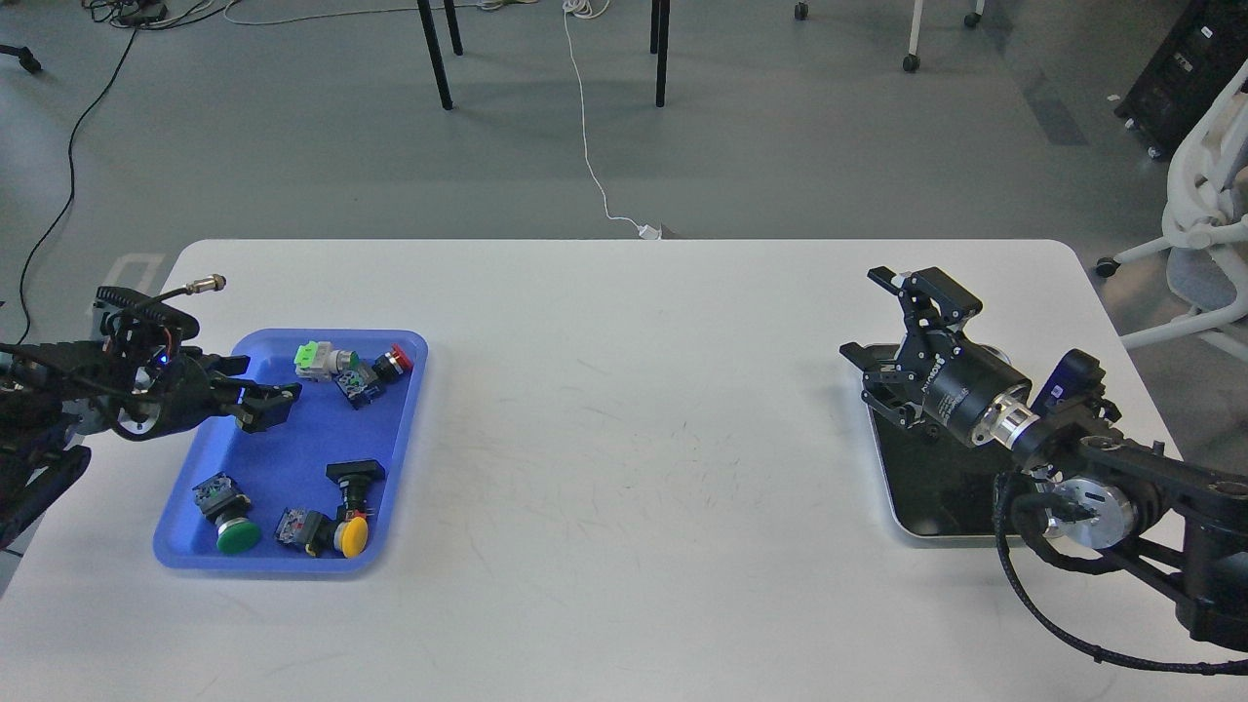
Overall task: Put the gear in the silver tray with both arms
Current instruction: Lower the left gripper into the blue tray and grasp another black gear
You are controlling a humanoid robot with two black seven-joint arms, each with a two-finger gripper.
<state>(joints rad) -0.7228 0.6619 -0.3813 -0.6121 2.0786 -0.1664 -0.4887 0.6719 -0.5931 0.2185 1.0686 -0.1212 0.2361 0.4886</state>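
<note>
Grey floor behind, with chair legs and cables, and a white counter (624,439) in front. Near the counter's left edge, a blue tray (292,453) full of small push-button parts: a green-and-white one (320,359) and a red-capped one (390,363) at the far end, a green-capped one (229,517), a yellow-capped one (346,531) and a black one (356,478) at the near end. No sure way to tell which of these counts as the gear.

Left arm reaching in low from the left edge, lying almost flat, with the left claw (255,390) pointing right over the far left part of the blue tray. Two dark fingers a little apart, nothing between them. Touching the tray floor or just above it: cannot tell.

Near the counter's right edge, the silver tray (907,531), shiny rim, dark floor, partly hidden by the arm. Nothing seen lying on the part that shows.

Right arm coming up from the bottom right corner, bent, wrist tilted up and to the left. Right claw (882,322) over the far end of the silver tray, fingers spread wide, holding nothing.
</note>
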